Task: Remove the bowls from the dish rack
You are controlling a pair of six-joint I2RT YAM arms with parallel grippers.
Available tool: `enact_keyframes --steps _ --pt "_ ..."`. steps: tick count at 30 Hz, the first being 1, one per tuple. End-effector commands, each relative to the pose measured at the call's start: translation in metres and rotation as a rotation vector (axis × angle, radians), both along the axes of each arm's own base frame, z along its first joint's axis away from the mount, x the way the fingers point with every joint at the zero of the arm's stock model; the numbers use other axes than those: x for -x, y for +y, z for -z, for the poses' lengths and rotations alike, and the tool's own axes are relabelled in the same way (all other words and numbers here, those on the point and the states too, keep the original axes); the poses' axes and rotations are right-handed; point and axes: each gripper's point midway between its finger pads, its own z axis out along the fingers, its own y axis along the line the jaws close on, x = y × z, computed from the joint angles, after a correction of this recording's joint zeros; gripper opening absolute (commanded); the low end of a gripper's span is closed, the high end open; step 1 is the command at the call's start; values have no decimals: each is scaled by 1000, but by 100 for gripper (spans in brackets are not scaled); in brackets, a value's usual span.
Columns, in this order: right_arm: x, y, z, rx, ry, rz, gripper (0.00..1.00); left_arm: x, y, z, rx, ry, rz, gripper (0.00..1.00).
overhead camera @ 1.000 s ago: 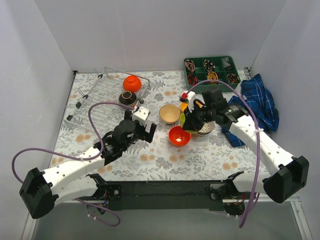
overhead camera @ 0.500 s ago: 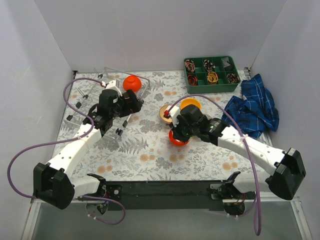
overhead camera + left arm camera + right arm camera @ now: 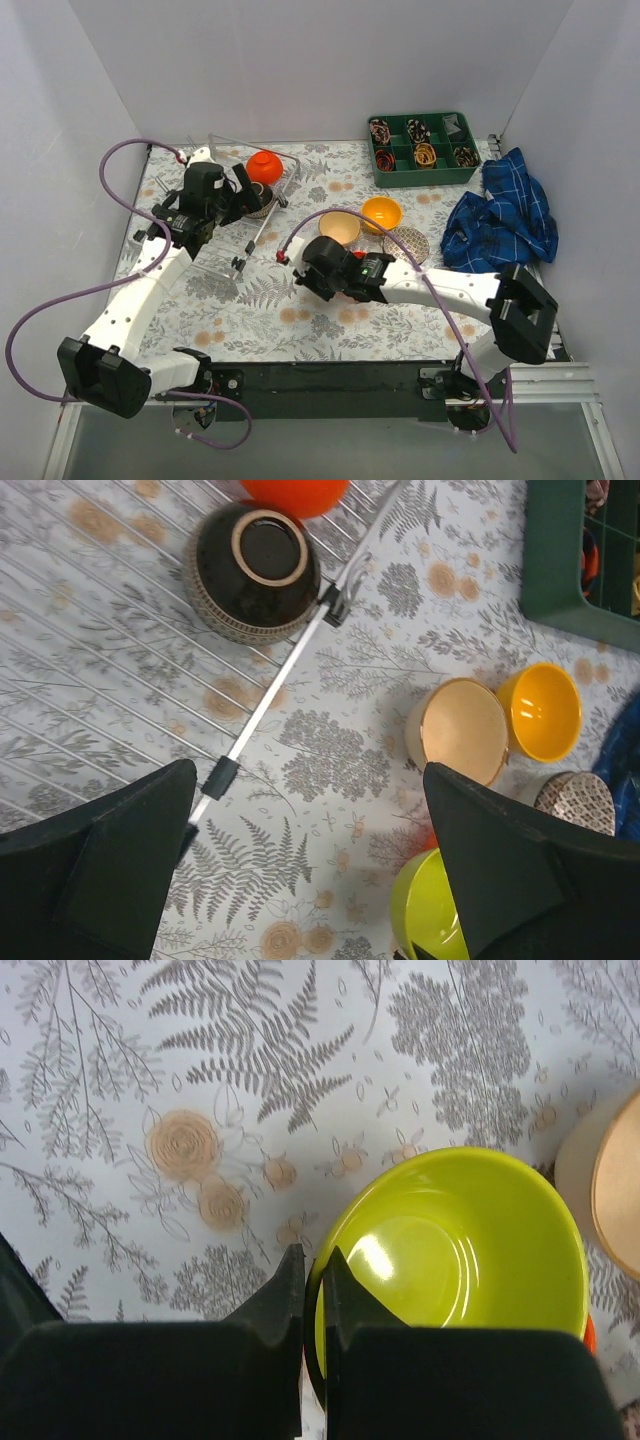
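Left gripper [image 3: 308,775], jaws spread wide and grasping nothing, hangs over the dish rack [image 3: 100,640], with the dark brown bowl [image 3: 252,572] just ahead of its fingertips and a little toward the left finger. That bowl lies upside down, foot ring up, in the rack near its edge, and a red-orange bowl [image 3: 295,488] sits just beyond it; being round, it offers no long axis to line up on. Its nearer arm is plainly the left one, since the right gripper [image 3: 312,1290], clenched on the rim of a lime green bowl [image 3: 450,1260], is well apart out on the table [image 3: 200,1060].
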Motion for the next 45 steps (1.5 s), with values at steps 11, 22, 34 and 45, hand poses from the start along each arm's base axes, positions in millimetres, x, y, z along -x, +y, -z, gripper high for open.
enact_keyframes --steps 11,22,34,45 --pt "-60 85 5 -98 -226 33 4 7 45 -20 -93 -23 -144 98" --pt "-55 77 2 -121 -199 62 71 -42 32 -15 -5 -6 -94 98" --pt "-51 -5 -72 -196 -165 254 93 -162 44 32 204 76 -27 98" --pt "-65 -95 -82 -215 -142 423 95 -245 33 61 239 24 110 98"
